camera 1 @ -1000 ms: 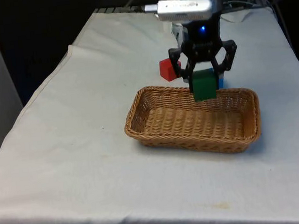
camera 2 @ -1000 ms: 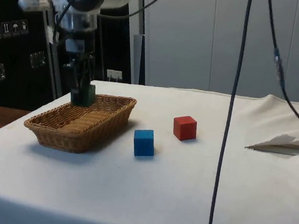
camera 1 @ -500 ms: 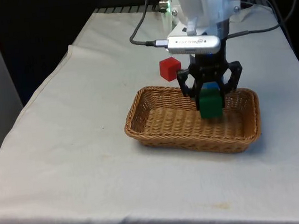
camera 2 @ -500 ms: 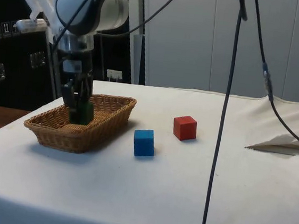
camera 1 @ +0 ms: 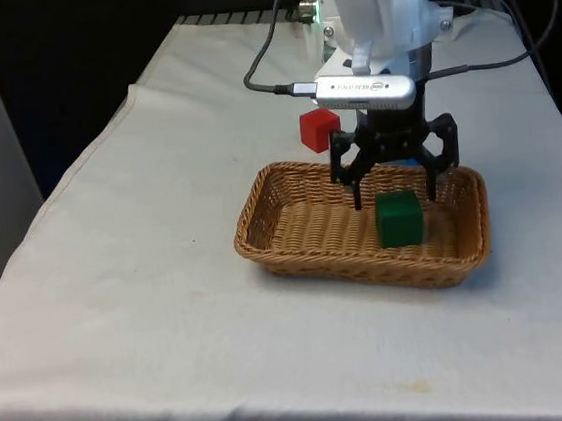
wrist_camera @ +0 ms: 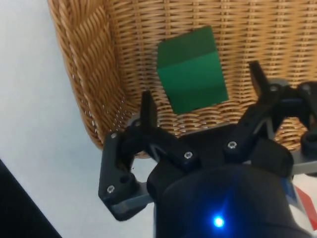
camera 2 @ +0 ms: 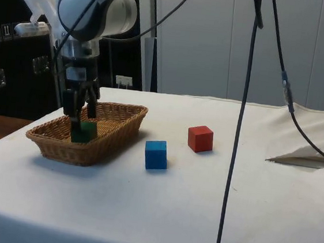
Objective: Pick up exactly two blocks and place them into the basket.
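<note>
Front view: green block [camera 1: 400, 219] in basket [camera 1: 263, 234], gripper [camera 1: 395, 191] spread above

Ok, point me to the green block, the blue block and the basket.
green block [camera 1: 400, 220], front view, its front face.
blue block [camera 2: 156, 155], side view, its front face.
basket [camera 1: 252, 221], front view, its left rim.
</note>
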`<state>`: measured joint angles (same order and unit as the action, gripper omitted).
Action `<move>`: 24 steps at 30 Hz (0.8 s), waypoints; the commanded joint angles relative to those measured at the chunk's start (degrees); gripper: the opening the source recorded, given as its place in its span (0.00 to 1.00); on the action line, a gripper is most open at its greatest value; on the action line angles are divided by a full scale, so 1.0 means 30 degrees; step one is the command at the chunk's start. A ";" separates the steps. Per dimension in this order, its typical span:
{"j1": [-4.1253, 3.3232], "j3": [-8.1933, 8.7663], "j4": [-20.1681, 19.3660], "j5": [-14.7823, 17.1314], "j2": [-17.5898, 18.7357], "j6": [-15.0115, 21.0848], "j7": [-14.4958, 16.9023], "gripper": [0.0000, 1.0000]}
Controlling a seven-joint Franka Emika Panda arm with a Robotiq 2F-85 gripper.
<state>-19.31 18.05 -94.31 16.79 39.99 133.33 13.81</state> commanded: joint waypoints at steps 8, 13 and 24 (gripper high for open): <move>0.0019 0.0000 0.0019 0.0000 0.0000 0.0000 0.0000 1.00; -0.0153 0.0076 0.0229 -0.0134 -0.0306 -0.0573 -0.0267 1.00; -0.0363 -0.0019 0.0248 -0.0917 -0.1203 -0.1795 -0.0898 1.00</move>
<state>-20.40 17.99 -93.56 14.04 36.38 127.94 11.12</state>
